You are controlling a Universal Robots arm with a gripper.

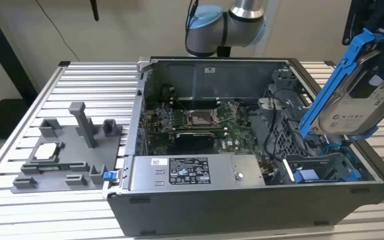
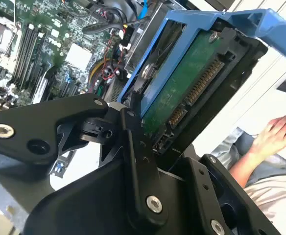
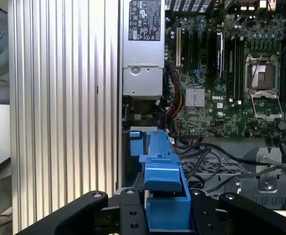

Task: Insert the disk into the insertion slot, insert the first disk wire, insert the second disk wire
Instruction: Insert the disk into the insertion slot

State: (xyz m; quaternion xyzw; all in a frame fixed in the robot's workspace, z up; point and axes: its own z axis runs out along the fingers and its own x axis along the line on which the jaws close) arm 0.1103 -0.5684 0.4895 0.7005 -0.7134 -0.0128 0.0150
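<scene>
Fingers point(image 2: 137, 147): two black ones, shut tight on the disk point(image 1: 362, 102), one on each side of its blue frame point(image 1: 335, 75).
Disk count: one, silver-grey with a white label. It is up in the air and tilted, over the end of the case point(image 1: 245, 210) at the exterior view's right. Its green board side shows in the second wrist view.
Blue frame count: one, clipped round the disk.
Insertion slot point(image 1: 325, 167): one grey metal bay with blue bits at its mouth, in the corner of the case under the disk. The disk is apart from it and not in it.
Arm point(image 1: 222, 25): one. Its grey and blue joint sits behind the case. Its far end is high at the exterior view's right and looks down into the case.
Case count: one, lying on its side with the top open.
Motherboard point(image 1: 192, 120): one green board on the floor of the case.
Power box point(image 1: 192, 172): one grey box with a label, along the near wall of the case.
Wires point(image 1: 275, 130): black, loose near the slot, too tangled to count.
Grey holder point(image 1: 78, 135): one, on the tabletop point(image 1: 78, 75) at the exterior view's left of the case, with one silver chip point(image 1: 47, 150) on it.
Person's hand point(image 2: 280, 134): one, seen past the disk in the second wrist view.
</scene>
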